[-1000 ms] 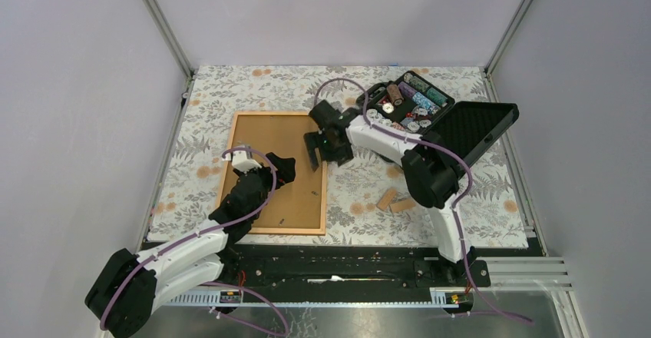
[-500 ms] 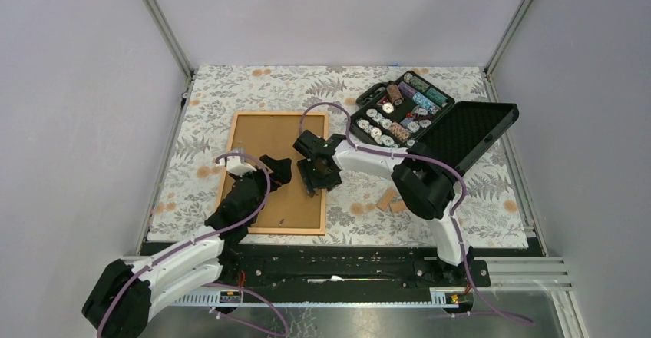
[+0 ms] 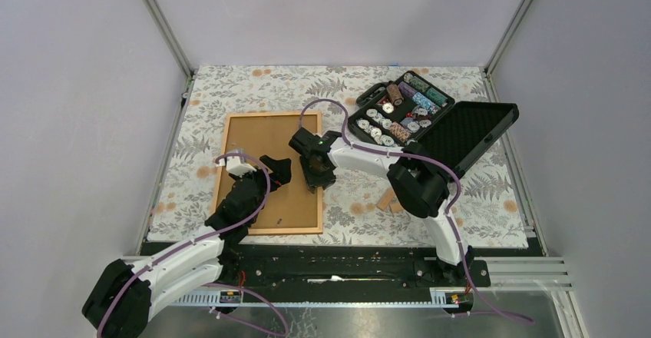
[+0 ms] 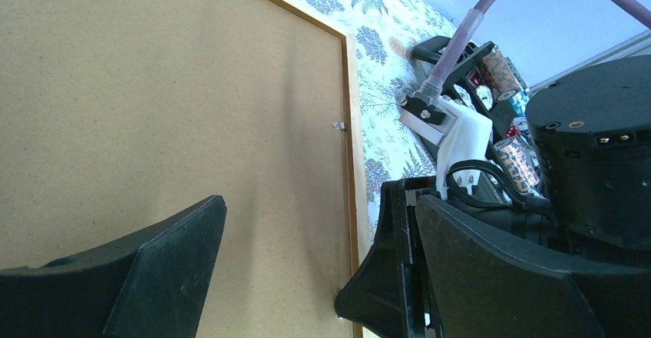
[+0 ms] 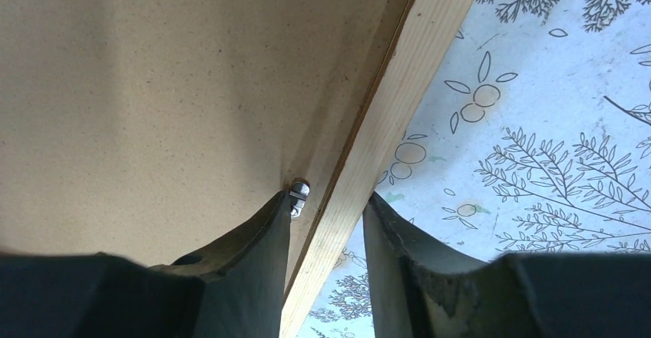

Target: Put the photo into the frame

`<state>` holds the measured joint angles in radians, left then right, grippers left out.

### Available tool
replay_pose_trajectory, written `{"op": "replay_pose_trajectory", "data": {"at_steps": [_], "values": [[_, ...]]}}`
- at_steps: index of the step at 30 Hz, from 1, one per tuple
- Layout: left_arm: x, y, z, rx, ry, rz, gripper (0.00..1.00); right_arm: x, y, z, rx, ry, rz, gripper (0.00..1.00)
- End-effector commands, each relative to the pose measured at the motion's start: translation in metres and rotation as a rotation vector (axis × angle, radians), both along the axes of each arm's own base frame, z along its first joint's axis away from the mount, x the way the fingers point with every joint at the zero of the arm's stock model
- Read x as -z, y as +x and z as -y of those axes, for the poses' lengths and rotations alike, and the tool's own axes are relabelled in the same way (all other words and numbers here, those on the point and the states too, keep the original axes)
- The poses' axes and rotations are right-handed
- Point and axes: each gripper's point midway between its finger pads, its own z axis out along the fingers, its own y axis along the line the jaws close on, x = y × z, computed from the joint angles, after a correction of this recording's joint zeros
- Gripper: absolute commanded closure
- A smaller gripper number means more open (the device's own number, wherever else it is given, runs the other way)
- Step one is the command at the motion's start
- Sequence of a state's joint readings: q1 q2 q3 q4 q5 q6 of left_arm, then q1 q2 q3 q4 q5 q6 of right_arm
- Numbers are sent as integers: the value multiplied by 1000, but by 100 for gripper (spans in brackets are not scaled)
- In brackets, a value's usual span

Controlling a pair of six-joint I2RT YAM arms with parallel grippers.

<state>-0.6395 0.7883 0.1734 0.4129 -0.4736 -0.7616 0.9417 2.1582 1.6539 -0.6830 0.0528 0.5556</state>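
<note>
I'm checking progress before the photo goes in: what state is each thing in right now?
Thin tan wooden frame: flat, back up, brown backing board in place.
Black plastic case: lid open.
Left gripper: open, above the board.
Right gripper: astride the frame's right rail; grip unclear.

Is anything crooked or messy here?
The frame lies a bit crooked on the table, back side up. The right gripper straddles its edge. Nothing looks spilled or broken.
</note>
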Motion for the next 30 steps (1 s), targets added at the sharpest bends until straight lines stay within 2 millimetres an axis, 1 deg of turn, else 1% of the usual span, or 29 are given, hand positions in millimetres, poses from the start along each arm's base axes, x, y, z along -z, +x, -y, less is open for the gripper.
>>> {"op": "replay_pose_trajectory", "data": {"at_steps": [1, 5, 7, 8, 11, 15, 18, 21, 24, 27, 29, 30], "values": [[-8, 4, -2, -25, -25, 28, 1, 18, 0, 6, 21, -49, 8, 75], [-7, 4, -2, -25, -24, 26, 1, 22, -1, 6, 22, -56, -3, 89], [-7, 5, -2, -25, -23, 24, 1, 23, -3, 6, 18, -48, -9, 99], [-7, 5, -2, -24, -22, 23, 1, 23, -3, 6, 20, -47, -9, 100], [-7, 5, -1, -23, -19, 21, 1, 25, -4, 12, 47, -58, -13, 100], [-7, 5, -1, -23, -20, 21, 1, 26, -3, 19, 174, -13, -62, 100], [-8, 5, -1, -23, -21, 22, 1, 24, 1, 18, 316, 57, -69, 100], [-7, 6, -1, -25, -20, 20, 1, 28, 3, 15, 463, 97, -75, 100], [-7, 6, -2, -27, -19, 19, 1, 29, 5, 10, 564, 160, -71, 100], [-7, 6, -2, -26, -19, 19, 1, 22, 11, 7, 583, 189, -44, 100], [-7, 5, -2, -27, -20, 20, 1, 12, 16, 6, 550, 201, -17, 100], [-7, 5, -2, -28, -22, 19, 1, 7, 17, 4, 526, 209, -3, 95]]}}
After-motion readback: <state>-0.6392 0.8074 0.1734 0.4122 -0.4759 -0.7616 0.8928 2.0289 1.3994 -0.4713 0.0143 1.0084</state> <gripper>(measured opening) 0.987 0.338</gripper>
